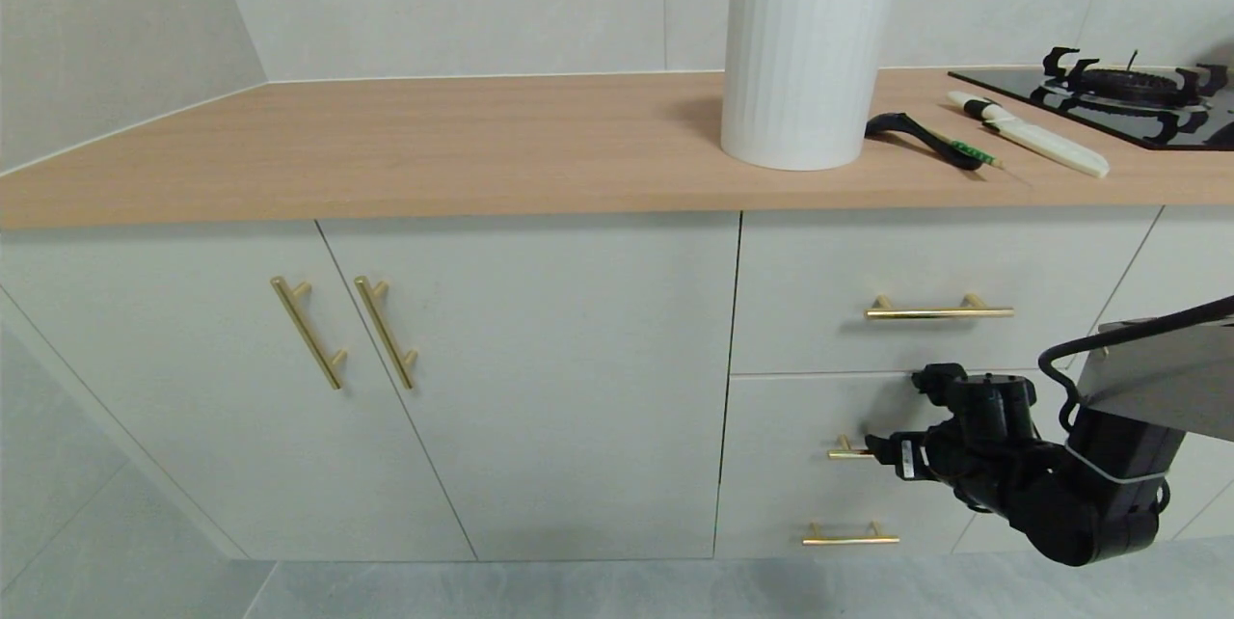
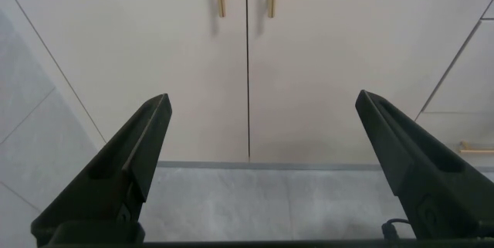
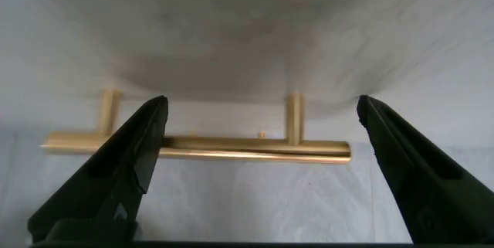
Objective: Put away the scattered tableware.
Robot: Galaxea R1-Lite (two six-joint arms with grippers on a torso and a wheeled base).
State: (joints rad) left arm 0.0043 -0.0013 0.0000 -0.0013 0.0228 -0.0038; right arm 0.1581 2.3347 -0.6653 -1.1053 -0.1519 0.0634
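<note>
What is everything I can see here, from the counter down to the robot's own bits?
Worktop: one, wood brown, above the cabinets.
Ribbed container: one, white, standing on the worktop.
Utensil: one, black with a green handle, lying just beside the container.
Knife: one, white with a black band, lying between the utensil and the hob.
Hob: one, black, at the worktop's far right end.
Door handles: two, gold, on the left cabinet doors.
Drawer handles: three, gold, on the stacked drawers at right.
Left gripper: one, black, fingers open, low before the cabinet doors.
Right gripper: one, black, fingers open, at the middle drawer's handle.
</note>
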